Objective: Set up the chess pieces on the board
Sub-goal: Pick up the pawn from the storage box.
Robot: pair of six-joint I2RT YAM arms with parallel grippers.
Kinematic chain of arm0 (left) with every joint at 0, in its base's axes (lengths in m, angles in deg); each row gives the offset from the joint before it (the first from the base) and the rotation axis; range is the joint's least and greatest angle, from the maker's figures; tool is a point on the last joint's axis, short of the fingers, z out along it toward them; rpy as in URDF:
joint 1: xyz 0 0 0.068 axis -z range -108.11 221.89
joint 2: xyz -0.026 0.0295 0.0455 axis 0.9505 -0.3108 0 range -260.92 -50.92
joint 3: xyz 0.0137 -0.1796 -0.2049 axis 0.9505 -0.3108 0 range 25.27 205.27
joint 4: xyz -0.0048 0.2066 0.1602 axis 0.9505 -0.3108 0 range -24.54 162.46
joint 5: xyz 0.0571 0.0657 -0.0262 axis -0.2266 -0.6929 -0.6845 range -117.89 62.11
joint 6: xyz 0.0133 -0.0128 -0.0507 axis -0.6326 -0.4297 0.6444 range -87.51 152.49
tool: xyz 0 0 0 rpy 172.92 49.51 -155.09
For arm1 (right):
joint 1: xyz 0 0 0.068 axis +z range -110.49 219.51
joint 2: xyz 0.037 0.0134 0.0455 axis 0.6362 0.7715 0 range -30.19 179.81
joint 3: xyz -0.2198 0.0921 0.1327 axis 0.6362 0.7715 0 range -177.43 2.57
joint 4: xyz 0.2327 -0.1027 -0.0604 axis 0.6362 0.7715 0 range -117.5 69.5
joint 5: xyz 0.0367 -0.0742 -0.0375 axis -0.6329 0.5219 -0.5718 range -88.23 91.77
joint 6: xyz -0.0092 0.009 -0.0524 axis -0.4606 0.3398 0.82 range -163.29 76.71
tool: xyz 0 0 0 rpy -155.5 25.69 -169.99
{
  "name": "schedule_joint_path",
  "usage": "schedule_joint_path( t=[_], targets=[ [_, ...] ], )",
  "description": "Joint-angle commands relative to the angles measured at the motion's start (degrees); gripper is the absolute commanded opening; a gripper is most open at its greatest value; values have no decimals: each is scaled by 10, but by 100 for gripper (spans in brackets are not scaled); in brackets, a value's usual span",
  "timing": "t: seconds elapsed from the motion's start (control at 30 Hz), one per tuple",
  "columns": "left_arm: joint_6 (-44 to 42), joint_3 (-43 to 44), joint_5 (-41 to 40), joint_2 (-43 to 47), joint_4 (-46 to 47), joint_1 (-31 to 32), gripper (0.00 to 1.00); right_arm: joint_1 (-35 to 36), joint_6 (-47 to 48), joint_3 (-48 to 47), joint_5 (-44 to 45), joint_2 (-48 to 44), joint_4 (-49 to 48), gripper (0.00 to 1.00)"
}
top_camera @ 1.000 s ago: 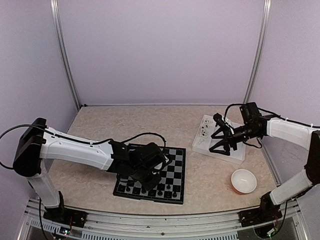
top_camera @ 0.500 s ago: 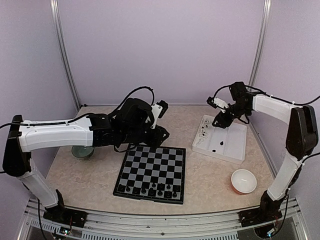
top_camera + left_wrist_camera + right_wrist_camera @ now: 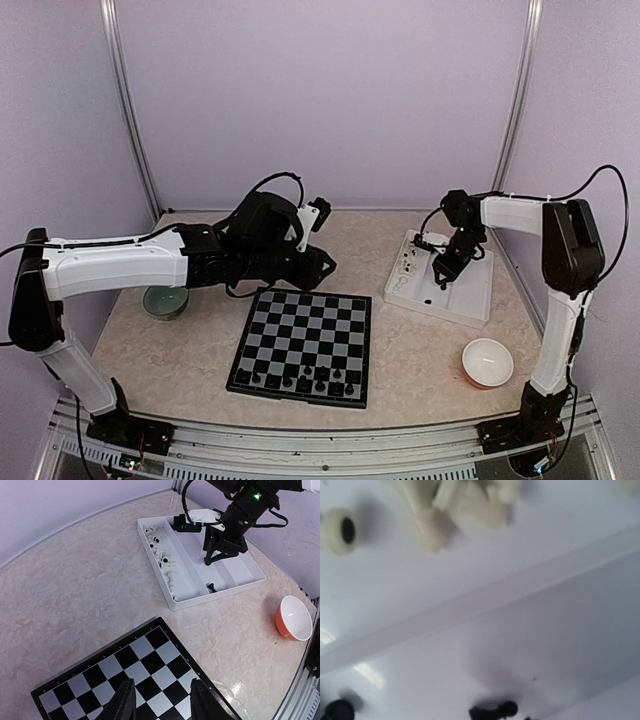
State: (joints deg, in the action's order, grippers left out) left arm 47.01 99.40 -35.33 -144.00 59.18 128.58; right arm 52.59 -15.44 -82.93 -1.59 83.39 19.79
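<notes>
The board [image 3: 318,330] lies at the table's middle, and several black chess pieces [image 3: 300,378] stand on its two near rows. My left gripper [image 3: 161,705] hovers open over the board's far right corner [image 3: 165,645], nothing between its fingers [image 3: 125,705]. My right gripper [image 3: 443,275] points down into the white tray [image 3: 470,305], its jaws a little apart in the left wrist view. Its own fingers do not show in the right wrist view. There a black piece [image 3: 495,710] lies on the tray floor just below, and another [image 3: 337,711] lies to the left.
White pieces [image 3: 162,560] fill the tray's left compartment [image 3: 150,527]. One loose black piece [image 3: 212,586] lies in the tray near its front wall. An orange bowl [image 3: 487,362] sits right of the board, a green bowl [image 3: 165,300] under the left arm.
The left arm rose from the board's near rows to its far edge and opened a little. The right gripper lifted, came down again into the tray, and its jaws narrowed.
</notes>
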Motion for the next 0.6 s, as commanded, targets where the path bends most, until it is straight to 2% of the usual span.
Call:
schedule_joint_path(
  t=[0.0,0.57],
  targets=[
    [3,-16,16,-3,17,-6,38,-2,-18,-12,19,17,35,36],
    [13,-36,24,-1,26,-9,38,-2,-16,-7,15,59,28,23]
  ],
)
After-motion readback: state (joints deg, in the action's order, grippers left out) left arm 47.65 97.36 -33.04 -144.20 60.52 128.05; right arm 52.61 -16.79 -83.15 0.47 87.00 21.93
